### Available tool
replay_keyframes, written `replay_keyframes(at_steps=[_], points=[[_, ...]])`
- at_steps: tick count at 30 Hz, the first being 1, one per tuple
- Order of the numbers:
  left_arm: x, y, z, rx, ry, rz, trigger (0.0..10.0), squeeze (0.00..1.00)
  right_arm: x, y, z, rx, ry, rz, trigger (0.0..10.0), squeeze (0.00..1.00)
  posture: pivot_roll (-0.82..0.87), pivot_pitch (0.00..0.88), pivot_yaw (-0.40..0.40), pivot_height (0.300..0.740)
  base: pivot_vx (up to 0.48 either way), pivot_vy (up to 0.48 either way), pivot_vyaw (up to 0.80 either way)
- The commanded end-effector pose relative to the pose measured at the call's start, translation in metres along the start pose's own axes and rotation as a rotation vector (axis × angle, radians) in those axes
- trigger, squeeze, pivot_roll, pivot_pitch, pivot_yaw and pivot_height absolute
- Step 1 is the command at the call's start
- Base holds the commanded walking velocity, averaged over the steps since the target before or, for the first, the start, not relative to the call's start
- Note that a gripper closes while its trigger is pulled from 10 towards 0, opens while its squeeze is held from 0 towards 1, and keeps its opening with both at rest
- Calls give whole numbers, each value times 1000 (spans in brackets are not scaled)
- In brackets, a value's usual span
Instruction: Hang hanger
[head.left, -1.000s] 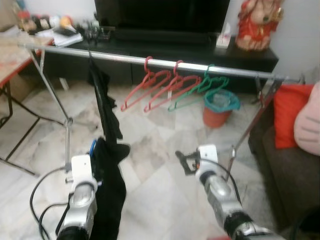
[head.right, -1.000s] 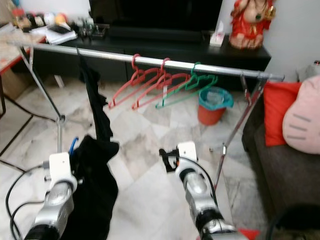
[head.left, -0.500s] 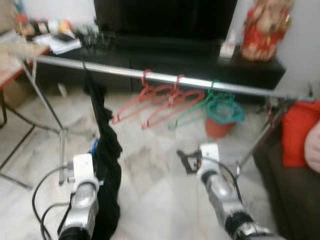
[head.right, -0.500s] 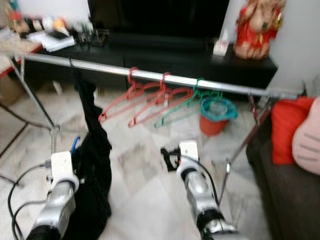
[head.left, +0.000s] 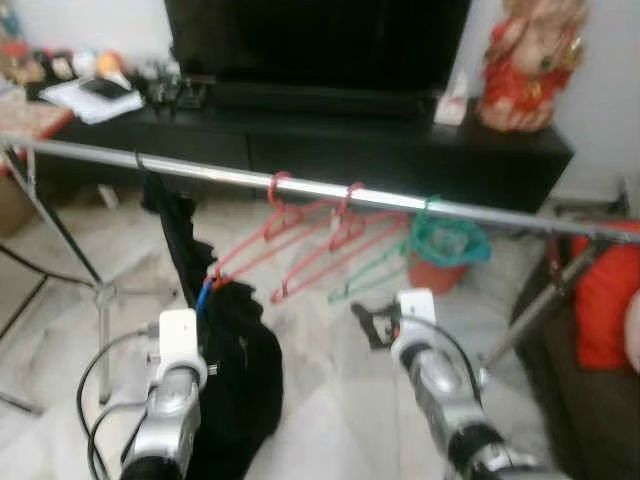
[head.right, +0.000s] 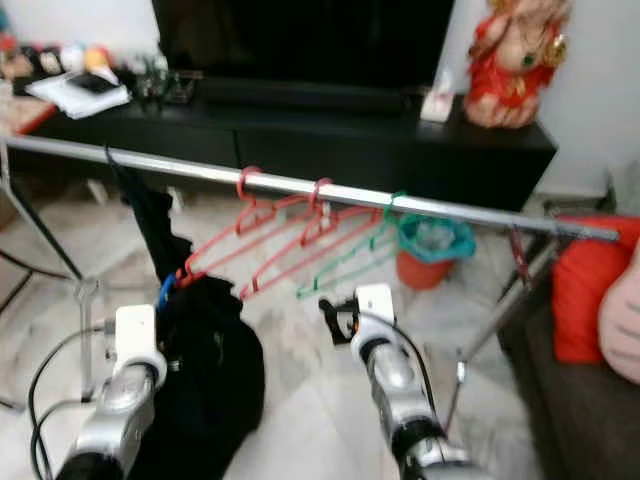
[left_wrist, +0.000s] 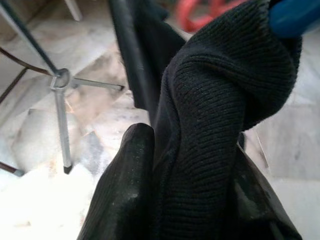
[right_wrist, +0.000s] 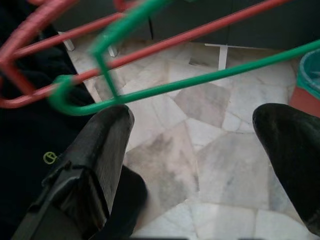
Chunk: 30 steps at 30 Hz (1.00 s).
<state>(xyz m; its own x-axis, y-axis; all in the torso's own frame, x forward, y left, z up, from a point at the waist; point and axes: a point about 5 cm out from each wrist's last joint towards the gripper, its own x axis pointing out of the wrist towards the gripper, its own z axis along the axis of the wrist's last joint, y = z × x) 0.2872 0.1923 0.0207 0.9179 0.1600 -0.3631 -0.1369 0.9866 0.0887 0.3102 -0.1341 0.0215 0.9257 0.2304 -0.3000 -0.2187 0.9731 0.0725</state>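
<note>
**Robot at a clothes rail with a black garment**

A metal rail (head.left: 330, 190) runs across the room. A black garment (head.left: 225, 350) on a blue hanger (head.left: 203, 297) droops from the rail's left part, bunched against the left claw (left_wrist: 200, 165), whose fingers are closed on the knit fabric. The right claw (right_wrist: 200, 145) hovers with fingers wide apart, holding nothing, just below two red hangers (head.left: 300, 225) and a green hanger (right_wrist: 200, 82) on the rail.

Spanning the room: a silver rail (head.left: 330, 190), carrying two red hangers (head.left: 300, 235), a green hanger (head.left: 385, 270) and a black garment (head.left: 185, 240), all hanging from it.
</note>
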Motion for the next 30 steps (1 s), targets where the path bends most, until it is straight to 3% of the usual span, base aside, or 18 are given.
replay_keyframes(at_steps=[1,9,18,24,28,30], points=[[-2,-13,-5,38,24,-79,10000,0,-3,-7,-4,3,20,-20,10000,0,-49,0,-12,740,0,0,0],[-1,-15,-3,75,22,-74,10000,0,-3,-6,-5,2,21,-15,10000,0,-49,0,-12,740,0,0,0],[3,11,3,54,5,152,10000,0,-2,-3,-5,6,20,2,10000,0,-48,0,-13,740,0,0,0],[4,21,9,84,-32,238,10000,0,-3,-2,-6,5,23,15,10000,0,-48,0,-13,740,0,0,0],[4,23,12,66,-45,258,10000,0,-3,-2,-6,5,23,15,10000,0,-48,0,-13,740,0,0,0],[7,16,18,25,-79,209,10000,0,-3,-1,-6,1,24,21,10000,0,-51,0,-11,740,0,0,0]])
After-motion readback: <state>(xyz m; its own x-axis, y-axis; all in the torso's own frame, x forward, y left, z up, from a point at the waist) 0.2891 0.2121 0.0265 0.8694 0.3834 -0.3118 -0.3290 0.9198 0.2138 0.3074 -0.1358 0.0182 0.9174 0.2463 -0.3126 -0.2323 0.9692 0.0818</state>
